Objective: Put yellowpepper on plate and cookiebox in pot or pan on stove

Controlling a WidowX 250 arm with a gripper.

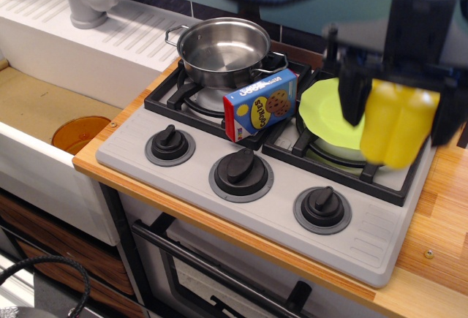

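Grey stove (219,159) on wooden table (439,208). Above stove's front right corner we see hand (398,106) clamped on yellowpepper (397,124), near plate (329,110). Cookiebox (261,104) on stove, beside pot (223,51).

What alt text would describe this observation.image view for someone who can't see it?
A robot gripper holds a yellowpepper in the air near a lime-green plate on a toy stove. A cookiebox leans beside a steel pot.

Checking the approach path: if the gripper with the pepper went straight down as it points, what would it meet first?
Probably the stove's front right corner, under the yellowpepper held by the gripper; depth is unclear.
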